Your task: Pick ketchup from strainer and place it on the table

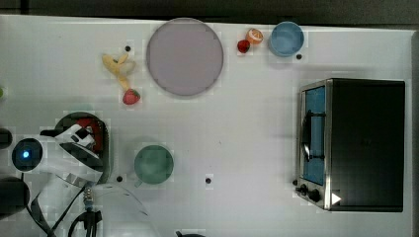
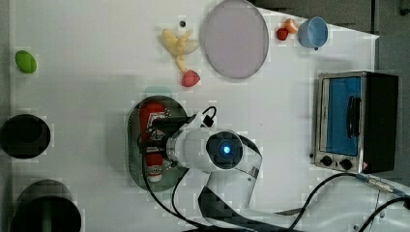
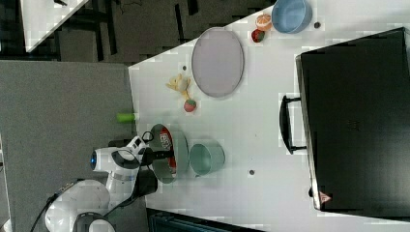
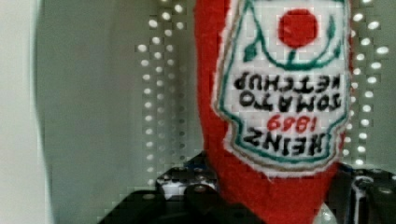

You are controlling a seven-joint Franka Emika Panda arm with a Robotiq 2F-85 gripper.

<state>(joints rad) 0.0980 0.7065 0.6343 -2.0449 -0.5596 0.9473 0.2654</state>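
Arm pose: the wrist is bent low over the strainer (image 2: pixel 133 145), with the claw (image 2: pixel 153 137) down at the ketchup (image 2: pixel 151 118).
Claw state: black fingers (image 4: pixel 196 196) flank the bottle on both sides; whether they grip it I cannot tell.
Ketchup: lies in the strainer under the claw; red, fuzzy fabric surface, white stitched label.
Strainer: pale green oval basin with rows of round holes.
Worktop (image 2: pixel 96 58): flat, white, beneath the strainer.
Green cup (image 1: pixel 153 165): round, near the claw.

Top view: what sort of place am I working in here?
Probably a mock kitchen set up for robot trials: a white table carrying a toaster oven, toy fruit such as a banana, and a ketchup bottle in a strainer.
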